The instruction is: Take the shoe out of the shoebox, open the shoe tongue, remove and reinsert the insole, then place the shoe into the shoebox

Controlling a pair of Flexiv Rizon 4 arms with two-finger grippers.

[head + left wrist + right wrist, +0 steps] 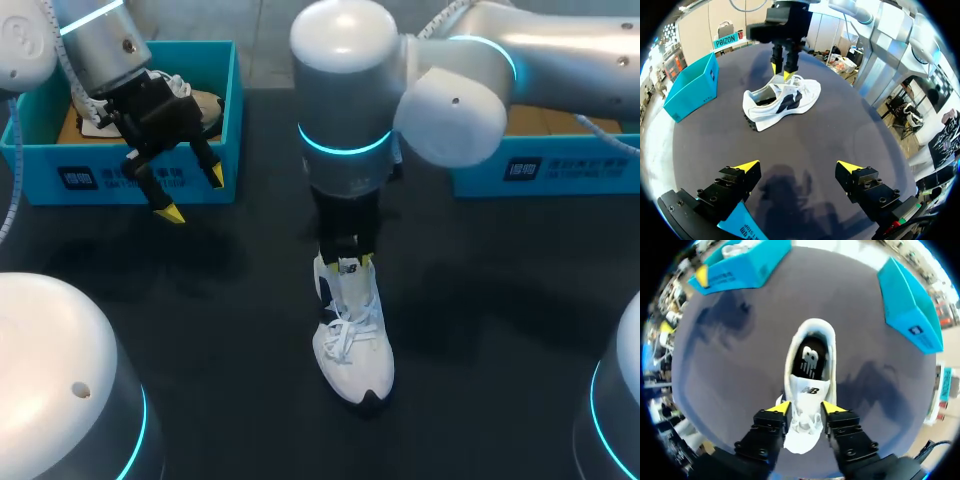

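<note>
My right gripper [805, 409] is clamped on the shoe tongue [809, 390], a finger on each side. The white shoe [352, 340] stands upright mid-table [200, 330]. My left gripper [194, 196] hangs spread wide beside the blue shoebox [100, 180].

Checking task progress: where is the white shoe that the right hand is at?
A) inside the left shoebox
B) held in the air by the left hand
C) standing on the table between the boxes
C: the white shoe rests on the dark table, the right hand gripping its tongue.
</note>
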